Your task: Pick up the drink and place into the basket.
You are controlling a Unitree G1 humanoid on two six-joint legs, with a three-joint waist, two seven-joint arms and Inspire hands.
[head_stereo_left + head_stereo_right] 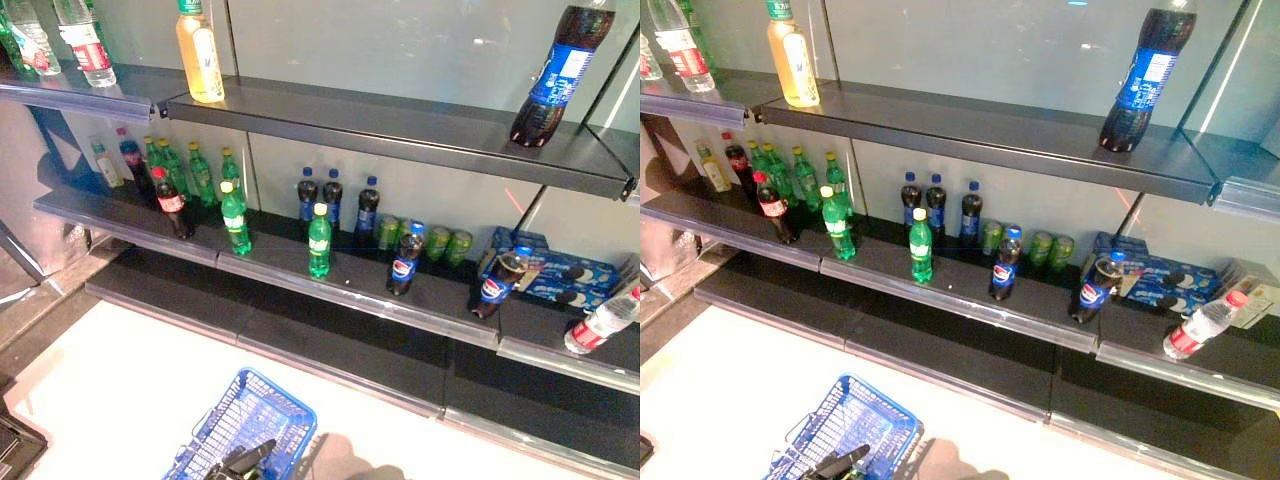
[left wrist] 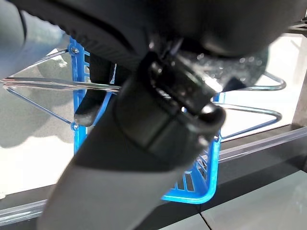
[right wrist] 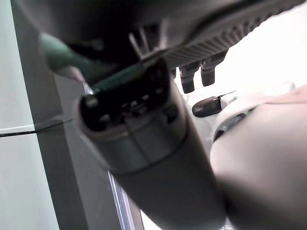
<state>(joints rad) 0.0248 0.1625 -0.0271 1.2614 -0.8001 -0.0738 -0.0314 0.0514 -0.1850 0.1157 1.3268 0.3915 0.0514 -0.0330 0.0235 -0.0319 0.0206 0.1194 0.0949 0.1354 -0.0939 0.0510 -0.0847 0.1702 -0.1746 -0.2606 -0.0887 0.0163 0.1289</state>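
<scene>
Drinks stand on the middle shelf [image 1: 300,272]: green bottles [image 1: 319,240], dark cola bottles with blue labels [image 1: 405,260], a red-label cola bottle [image 1: 172,203] and green cans [image 1: 437,243]. The blue basket [image 1: 215,420] hangs low in front at the lower left and looks empty. My left hand [image 1: 240,460] is shut on its thin wire handles [image 2: 43,84], over the basket's middle. My right hand [image 3: 192,79] hangs away from the shelves with relaxed fingers and holds nothing.
The top shelf [image 1: 400,125] carries a yellow drink [image 1: 200,52], a large cola bottle [image 1: 555,75] and water bottles [image 1: 85,40]. Blue boxes [image 1: 555,270] and a water bottle [image 1: 602,322] stand at the right. A dark lower shelf [image 1: 330,345] juts out above the pale floor [image 1: 120,390].
</scene>
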